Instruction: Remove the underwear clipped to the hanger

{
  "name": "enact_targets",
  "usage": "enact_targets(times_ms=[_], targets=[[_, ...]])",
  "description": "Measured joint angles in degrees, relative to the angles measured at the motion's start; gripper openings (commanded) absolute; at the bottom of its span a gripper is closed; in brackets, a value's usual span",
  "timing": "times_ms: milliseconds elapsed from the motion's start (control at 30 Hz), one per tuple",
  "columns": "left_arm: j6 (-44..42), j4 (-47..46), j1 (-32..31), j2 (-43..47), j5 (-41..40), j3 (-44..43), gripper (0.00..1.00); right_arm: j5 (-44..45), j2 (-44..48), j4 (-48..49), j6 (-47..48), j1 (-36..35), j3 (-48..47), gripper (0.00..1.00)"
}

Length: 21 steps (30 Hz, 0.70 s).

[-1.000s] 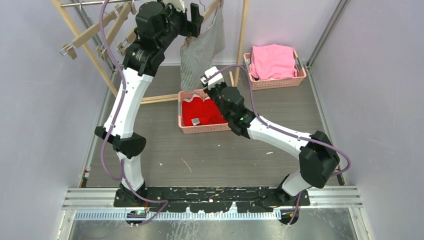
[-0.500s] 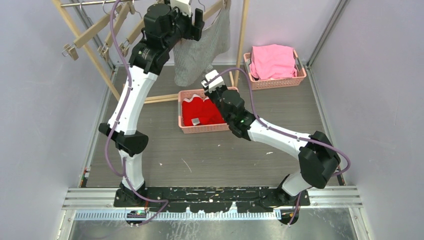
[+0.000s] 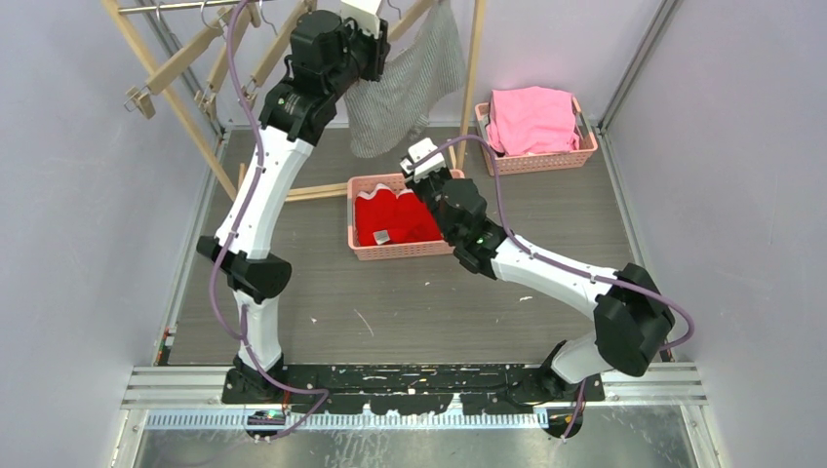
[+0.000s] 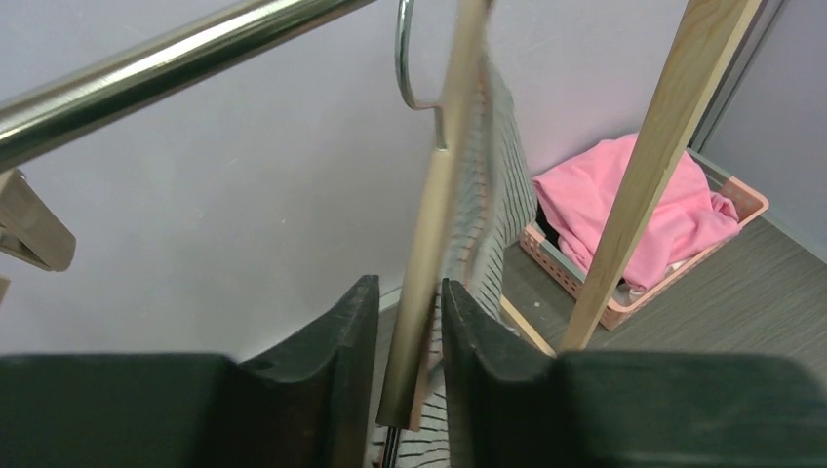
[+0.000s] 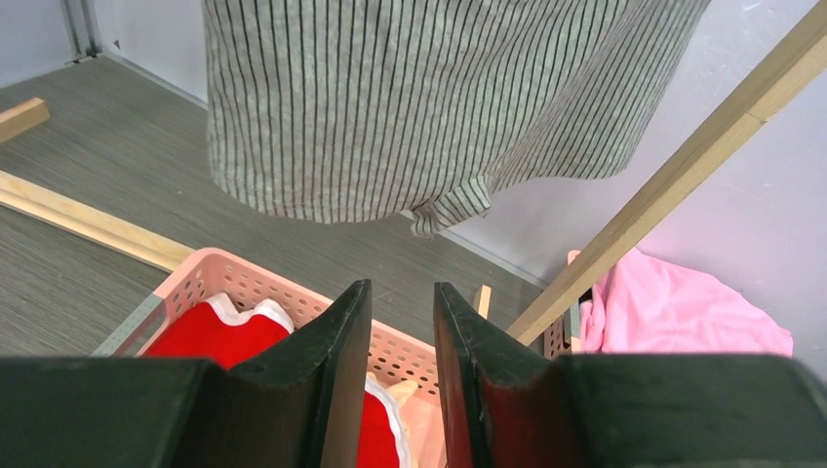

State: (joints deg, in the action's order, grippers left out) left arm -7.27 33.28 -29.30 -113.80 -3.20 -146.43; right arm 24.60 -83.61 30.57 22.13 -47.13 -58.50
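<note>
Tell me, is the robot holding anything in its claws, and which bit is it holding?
The left claw pinches the wooden hanger by its sloping arm, with the striped briefs hanging from it. The right claw holds nothing.

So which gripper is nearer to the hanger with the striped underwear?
Left. The left gripper has the hanger between its fingers; the right gripper sits below the underwear.

Hanger [image 4: 436, 185]: far edge, mid-counter, between the left gripper [image 4: 408, 292] fingers.
Hanging briefs [image 3: 405, 93]: below the hanger, over the counter's far half.
Right gripper [image 5: 402, 292]: just under the hanging briefs, above the middle basket's far rim.
Middle basket [image 3: 400, 251]: counter centre, other briefs [image 3: 390, 216] inside.
Corner basket [image 3: 541, 161]: far right corner, cloth [image 3: 531, 117] inside.
</note>
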Motion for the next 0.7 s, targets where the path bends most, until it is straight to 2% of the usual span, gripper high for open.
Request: enact_targets(times_ms=[67,100,600,700], targets=[[-0.1,-0.1,0.0,-0.3,0.0,0.0,0.02,0.0,0.5,0.3,0.1,0.0,0.4,0.36],[0.1,-0.2,0.0,-0.5,-0.1,0.0,0.0,0.0,0.6,0.7,0.1,0.0,0.6,0.36],[-0.1,-2.9,-0.1,-1.6,-2.1,0.1,0.0,1.6,0.7,1.8,0.5,0.0,3.1,0.36],[0.5,-7.8,-0.1,0.3,-2.5,5.5,0.0,1.9,0.7,1.9,0.5,0.0,3.3,0.36]])
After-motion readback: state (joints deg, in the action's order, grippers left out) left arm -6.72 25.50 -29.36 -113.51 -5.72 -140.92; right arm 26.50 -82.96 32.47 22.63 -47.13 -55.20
